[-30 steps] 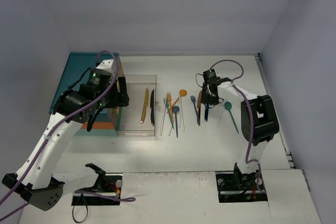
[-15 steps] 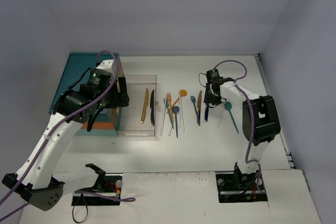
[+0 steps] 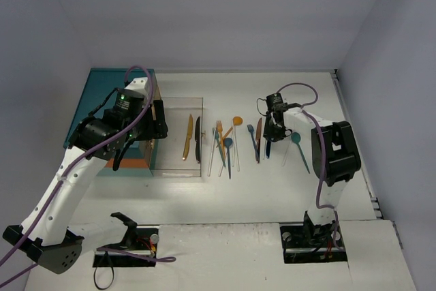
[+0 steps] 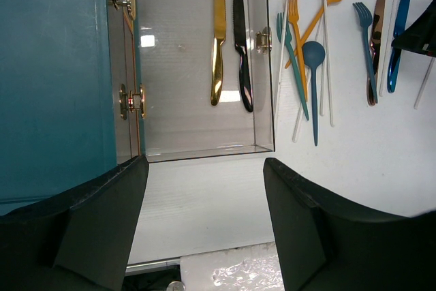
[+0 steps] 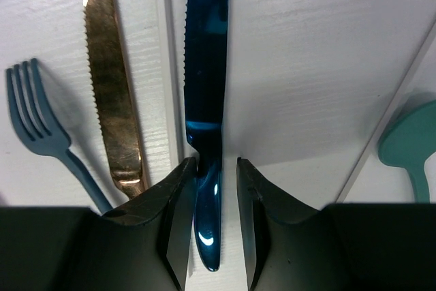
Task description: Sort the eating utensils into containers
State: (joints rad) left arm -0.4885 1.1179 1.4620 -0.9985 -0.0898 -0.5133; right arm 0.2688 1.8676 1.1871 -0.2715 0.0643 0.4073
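Observation:
My right gripper [image 5: 216, 189] is low over the table, its jaws narrowly open and straddling the handle of a blue knife [image 5: 204, 66]. The left finger touches the handle; a small gap shows on the right. The knife lies flat; it also shows in the top view [image 3: 268, 145]. My left gripper [image 4: 204, 223] is open and empty, hovering in front of the teal chest [image 3: 102, 100]. The chest's clear drawer [image 4: 204, 151] is pulled out and holds a gold knife [image 4: 217, 32] and a black knife [image 4: 241, 46].
A brown knife [image 5: 109, 86], a pale chopstick [image 5: 163, 66], a blue fork [image 5: 41, 134] and a teal spoon [image 5: 409, 148] lie beside the blue knife. An orange fork [image 3: 219, 131], an orange spoon [image 3: 236, 122] and a blue spoon [image 3: 227, 144] lie mid-table with more chopsticks.
My right gripper has shifted slightly above the blue knife and settled around its handle. The left arm and the drawer have not moved.

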